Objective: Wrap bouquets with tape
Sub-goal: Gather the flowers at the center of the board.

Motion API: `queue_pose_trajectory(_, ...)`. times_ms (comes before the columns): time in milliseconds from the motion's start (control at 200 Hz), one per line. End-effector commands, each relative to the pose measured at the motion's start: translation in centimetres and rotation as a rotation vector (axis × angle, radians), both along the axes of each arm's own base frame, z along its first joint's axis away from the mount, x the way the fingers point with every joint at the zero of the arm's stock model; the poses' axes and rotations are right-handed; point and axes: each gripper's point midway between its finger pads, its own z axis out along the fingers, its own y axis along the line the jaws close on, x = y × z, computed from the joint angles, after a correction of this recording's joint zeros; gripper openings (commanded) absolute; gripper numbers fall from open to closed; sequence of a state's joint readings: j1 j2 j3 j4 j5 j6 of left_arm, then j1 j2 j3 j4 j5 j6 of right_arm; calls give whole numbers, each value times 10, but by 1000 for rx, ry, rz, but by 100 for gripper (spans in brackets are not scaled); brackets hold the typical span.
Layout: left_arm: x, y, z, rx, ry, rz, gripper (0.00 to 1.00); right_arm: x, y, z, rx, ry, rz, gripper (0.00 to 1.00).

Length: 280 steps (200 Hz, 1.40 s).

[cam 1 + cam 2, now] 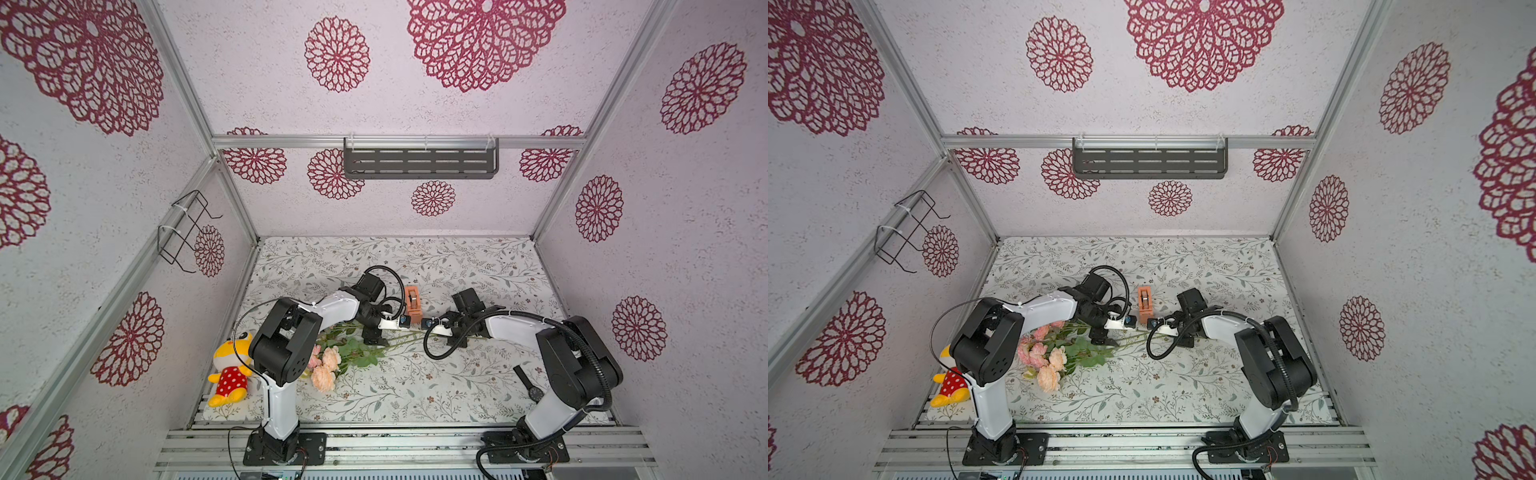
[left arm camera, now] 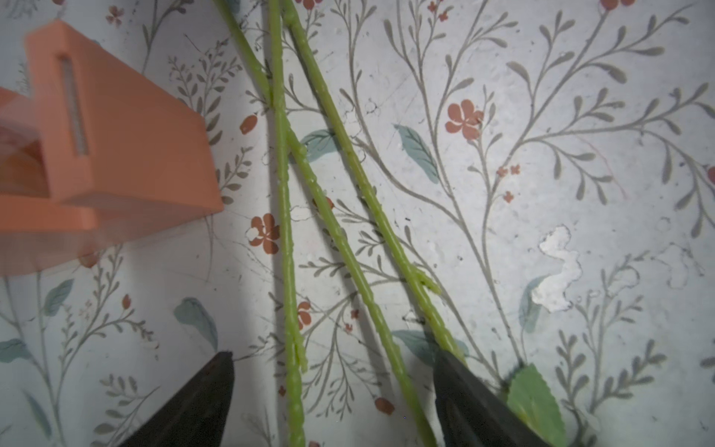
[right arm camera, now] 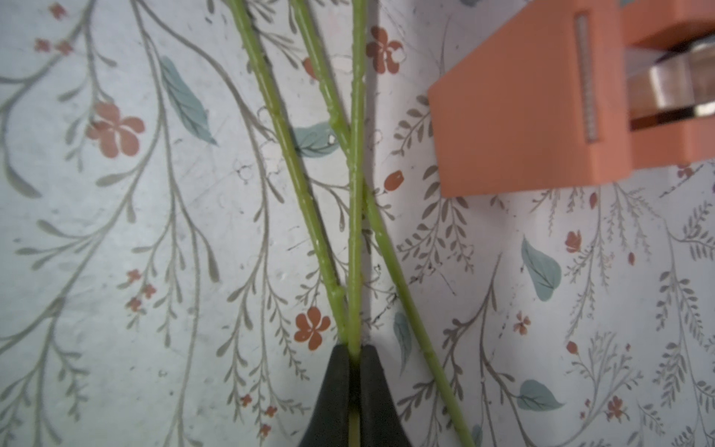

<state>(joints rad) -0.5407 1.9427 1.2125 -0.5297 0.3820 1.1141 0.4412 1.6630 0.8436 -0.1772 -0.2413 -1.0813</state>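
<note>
Looked for lettering on the orange tape dispenser (image 1: 413,303) (image 1: 1145,305) and on the blue-faced wrist modules (image 1: 405,320): too small or blurred to read. Found the dispenser standing on the patterned table (image 1: 415,390), toward the far side and between the two wrists, with the tape roll (image 3: 673,85) seated in its slot.

Saw the bouquets (image 1: 357,353) (image 1: 1059,359) lying flat on the table in both top views, with pink and peach blooms beside the left arm's base and stems reaching toward the right arm, just in front of the dispenser.

Caught the left gripper (image 2: 333,355) with fingers (image 2: 209,391) spread wide over the stems. Counted two stems between the fingers, touching neither, and traced a third to the tip of one finger.

Caught the right gripper (image 3: 354,350) with fingers pressed together, pinching one green stem. Traced a second stem to the same spot at the tips, but could not tell whether it was clamped too. Followed a third past the outside of the grip.

Noted a yellow plush toy (image 1: 228,378) and a black wristwatch (image 1: 535,392) near the front edge, apart from the stems.
</note>
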Motion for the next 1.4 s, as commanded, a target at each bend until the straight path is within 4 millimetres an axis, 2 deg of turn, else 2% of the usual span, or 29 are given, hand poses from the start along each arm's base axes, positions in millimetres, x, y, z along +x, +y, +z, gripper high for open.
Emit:
queue_pose_trajectory(0,-13,2,5,22,51,-3,87,6,1,7,14,-37,6,5)
queue_pose_trajectory(120,-23,6,13,110,129,6,89,10,2,7,18,-48,9,5)
queue_pose_trajectory(130,-26,7,4,130,160,6,89,10,2,7,19,-49,8,5)
queue_pose_trajectory(155,-31,9,3,151,203,9,90,11,2,8,21,-54,9,5)
queue_pose_trajectory(270,-37,4,11,154,298,14,92,14,5,8,32,-68,7,5)
queue_pose_trajectory(350,-42,-1,9,153,338,5,94,16,6,8,39,-70,7,5)
queue_pose_trajectory(445,-42,-1,-3,204,323,18,96,15,6,6,41,-73,8,5)
queue_pose_trajectory(580,-32,-5,-12,167,235,52,100,16,4,3,37,-83,-1,5)
queue_pose_trajectory(640,-23,-2,-17,190,178,88,93,16,4,4,36,-89,-5,5)
queue_pose_trajectory(751,-18,7,-26,236,121,107,83,18,3,6,44,-105,-19,5)
queue_pose_trajectory(866,-14,7,-25,233,92,130,68,16,2,8,60,-104,-26,5)
queue_pose_trajectory(931,-12,9,-26,247,79,137,56,15,2,10,69,-101,-26,6)
queue_pose_trajectory(1126,-14,14,-24,265,56,107,43,12,0,16,84,-100,-38,14)
queue_pose_trajectory(1186,-15,15,-21,260,56,95,33,11,-1,21,105,-99,-47,17)
queue_pose_trajectory(1341,-17,9,-12,212,55,62,34,4,-2,49,199,-78,-88,34)
queue_pose_trajectory(1396,-20,7,-10,196,63,46,40,3,-4,61,226,-90,-111,39)
